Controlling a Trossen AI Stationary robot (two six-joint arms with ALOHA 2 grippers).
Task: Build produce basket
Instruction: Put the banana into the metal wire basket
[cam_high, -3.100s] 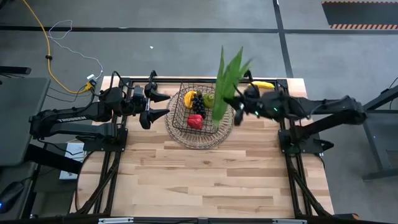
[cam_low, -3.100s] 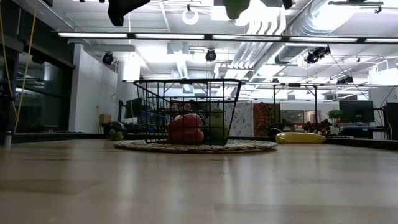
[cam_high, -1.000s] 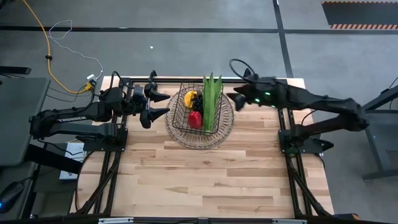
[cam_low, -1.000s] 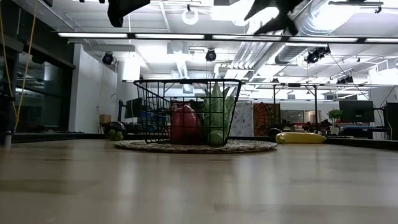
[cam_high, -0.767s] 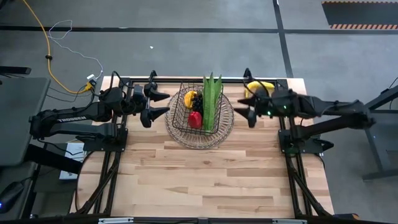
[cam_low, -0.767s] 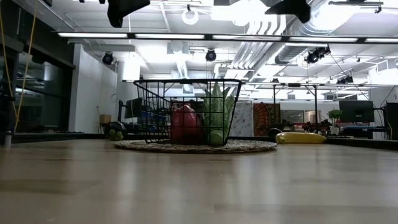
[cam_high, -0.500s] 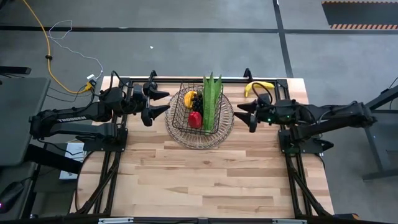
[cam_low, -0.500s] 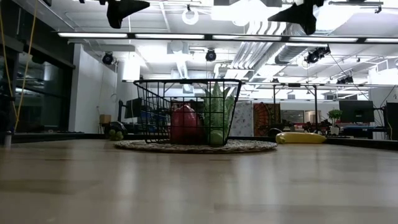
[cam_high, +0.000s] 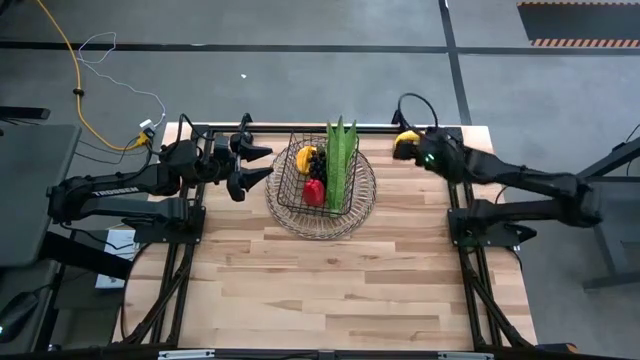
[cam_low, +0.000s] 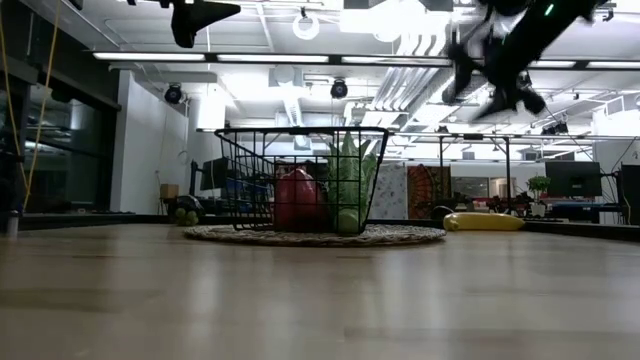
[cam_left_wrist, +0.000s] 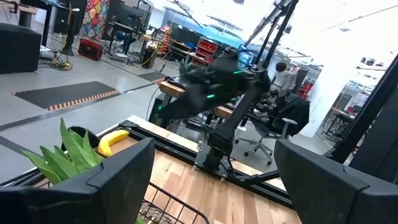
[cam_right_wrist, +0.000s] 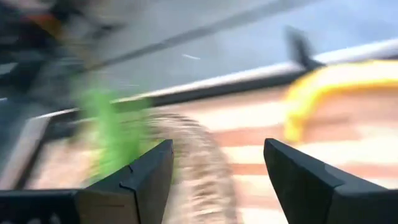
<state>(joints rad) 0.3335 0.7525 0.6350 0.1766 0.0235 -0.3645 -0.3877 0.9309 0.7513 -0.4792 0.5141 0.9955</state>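
The only readable text is the white brand lettering "TROSSEN" along the side of the left arm (cam_high: 105, 187), seen in the high view at about 9 o'clock from the table's (cam_high: 330, 280) centre. Nothing else carries legible writing: the colourful posters in the room behind, seen in the low view and left wrist view, are too small and blurred to read.

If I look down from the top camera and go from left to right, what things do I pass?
Left pincer → yellow-orange fruit → green leafy plant → banana → right pincer
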